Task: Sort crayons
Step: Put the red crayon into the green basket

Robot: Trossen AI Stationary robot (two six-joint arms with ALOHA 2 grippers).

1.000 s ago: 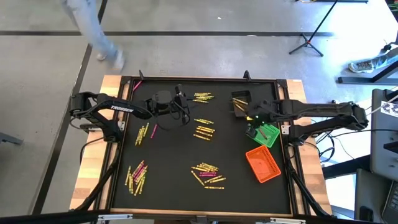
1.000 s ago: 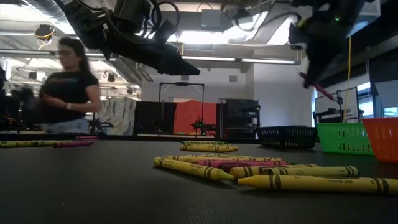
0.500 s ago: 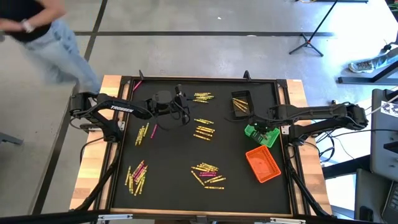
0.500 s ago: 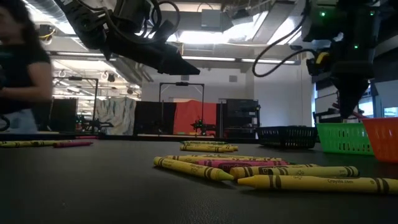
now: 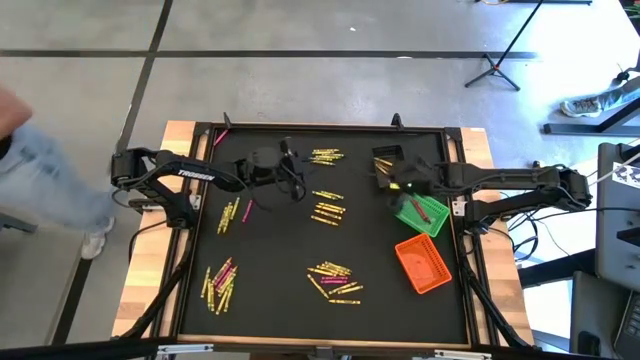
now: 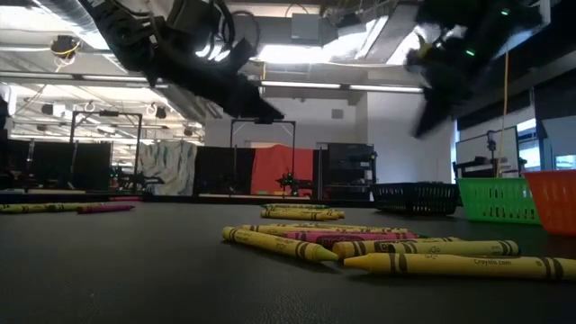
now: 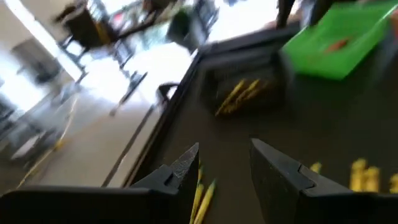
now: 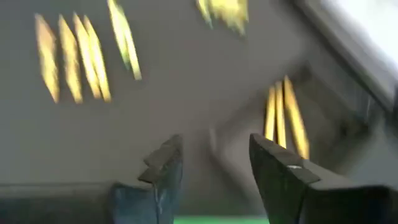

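Note:
Yellow crayons lie in loose groups on the black mat (image 5: 328, 212), (image 5: 335, 280), (image 5: 220, 283), with some pink ones among them (image 6: 342, 237). A red crayon (image 5: 419, 207) lies in the green bin (image 5: 432, 218). My right gripper (image 5: 397, 186) hovers open and holds nothing, between the green bin and the black bin (image 5: 388, 165), which holds yellow crayons (image 8: 283, 118). My left gripper (image 5: 292, 172) hangs open above the mat at the far left-centre, with nothing between its fingers (image 7: 273, 171).
The orange bin (image 5: 423, 262) stands near the right edge, nearer than the green bin. A raised rim (image 5: 320, 127) frames the mat. A person's legs (image 5: 50, 180) pass on the floor left of the table.
My right gripper carried a pink-red crayon toward the table's right edge and down over the green bin, then opened and let it go. It has since swung back up toward the black bin. The crayon now lies in the green bin. A person has walked past on the left.

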